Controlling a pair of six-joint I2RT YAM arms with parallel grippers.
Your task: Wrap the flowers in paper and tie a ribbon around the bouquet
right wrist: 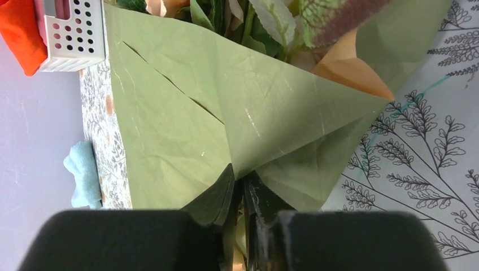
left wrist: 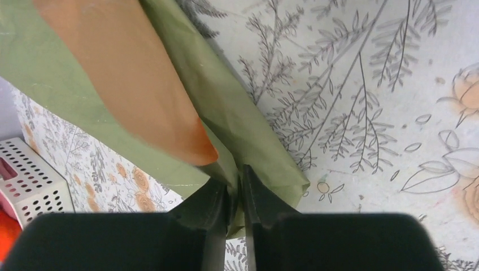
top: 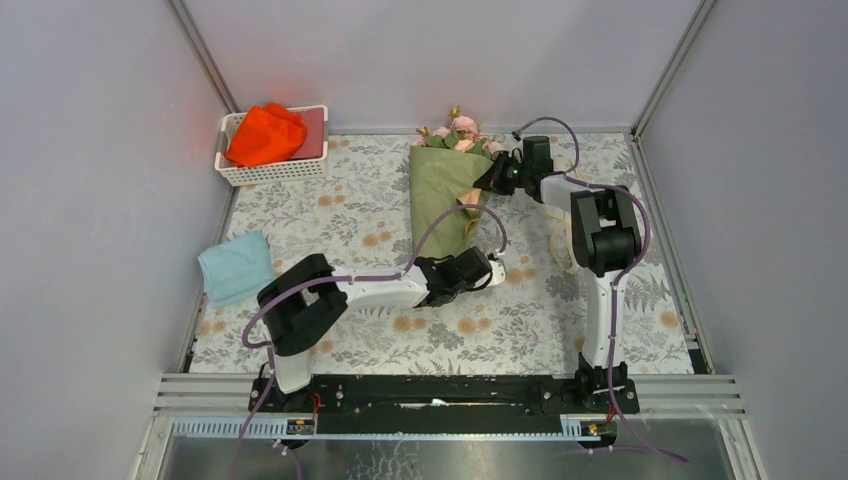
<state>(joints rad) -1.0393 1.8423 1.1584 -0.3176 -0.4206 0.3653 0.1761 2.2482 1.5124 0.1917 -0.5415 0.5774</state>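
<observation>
Left gripper [left wrist: 236, 182] pinched on narrow tip of bouquet [top: 442, 190]; right gripper [right wrist: 240, 183] clamps paper [right wrist: 186, 113] fold nearer roses [top: 458, 130]. Paper hides roses below their heads; wrist views crop them.

stems hidden in paper [top: 440, 190], ribbon [top: 553, 228] partly behind arm [top: 603, 240]

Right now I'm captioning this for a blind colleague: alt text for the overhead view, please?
A cone of green paper holding pink roses lies on a floral tablecloth, with the left arm at its narrow end and the right arm by its wide end. A white basket with an orange cloth sits far left; a blue cloth lies nearer.
</observation>
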